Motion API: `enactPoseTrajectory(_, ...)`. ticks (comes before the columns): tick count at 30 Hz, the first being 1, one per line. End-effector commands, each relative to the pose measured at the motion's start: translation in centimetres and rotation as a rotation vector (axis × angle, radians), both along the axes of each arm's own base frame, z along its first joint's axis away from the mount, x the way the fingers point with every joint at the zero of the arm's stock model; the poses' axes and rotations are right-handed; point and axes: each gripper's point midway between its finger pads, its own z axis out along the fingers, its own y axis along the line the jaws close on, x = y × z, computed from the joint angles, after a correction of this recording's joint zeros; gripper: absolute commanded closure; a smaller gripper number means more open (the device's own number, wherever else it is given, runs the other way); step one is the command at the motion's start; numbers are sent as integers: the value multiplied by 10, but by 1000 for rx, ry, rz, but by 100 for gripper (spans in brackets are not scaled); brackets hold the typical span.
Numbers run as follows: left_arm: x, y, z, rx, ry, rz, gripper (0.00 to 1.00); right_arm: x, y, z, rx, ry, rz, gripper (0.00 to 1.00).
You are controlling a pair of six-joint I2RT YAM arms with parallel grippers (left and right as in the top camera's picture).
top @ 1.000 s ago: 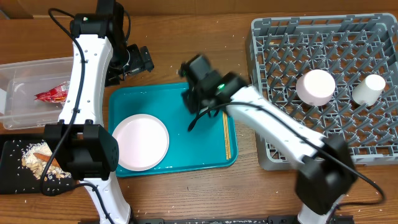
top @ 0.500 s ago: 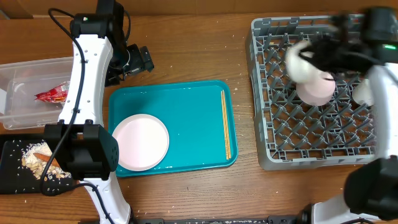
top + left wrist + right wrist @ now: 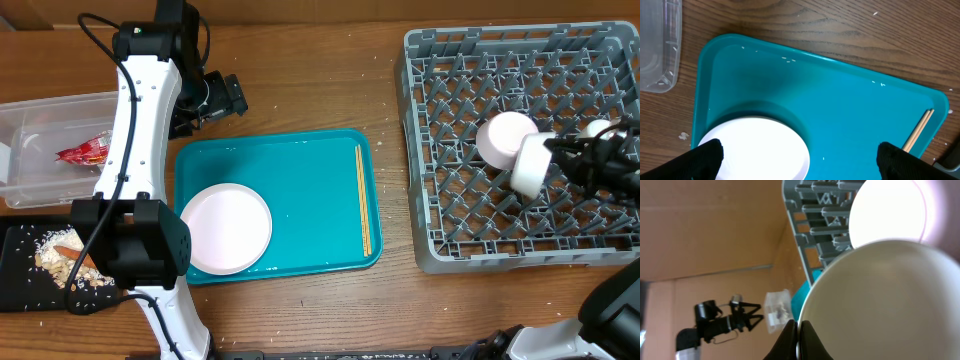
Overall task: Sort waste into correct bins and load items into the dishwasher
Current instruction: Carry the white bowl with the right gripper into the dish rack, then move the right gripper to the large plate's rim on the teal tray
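Observation:
My right gripper is shut on the rim of a white dish and holds it on edge over the grey dish rack. The wrist view shows the fingers pinching that rim. An upturned pale pink bowl sits in the rack beside it, with a small white cup partly hidden. My left gripper is open and empty above the teal tray. The tray holds a pink plate and wooden chopsticks.
A clear tub at the left holds a red wrapper. A black tray below it holds beige scraps and an orange stick. The teal tray lies mid-table.
My right arm swung from the teal tray across to the dish rack, carrying the white dish. The left arm, plate and chopsticks have not moved.

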Motion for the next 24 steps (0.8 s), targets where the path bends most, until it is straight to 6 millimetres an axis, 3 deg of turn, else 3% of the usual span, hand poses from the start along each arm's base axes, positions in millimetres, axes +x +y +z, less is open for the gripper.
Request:
enactPoseTrajectory(1,-2,-4,2,-10,-1,6,0,-4,10,-1,53,-66,16,96)
enactPoseTrajectory(10,-2,-4,2,-10,-1,6,0,-7,2,-1,84,-71,-18,96)
enactPoseTrajectory(16,-2,-4,2,-10,-1,6,0,-21,-32,-12,87,40,-147,96)
enactPoseTrajectory(24,-2,-4,2,-10,-1,6,0,-52,-79,-31,-70,263,-333,93)
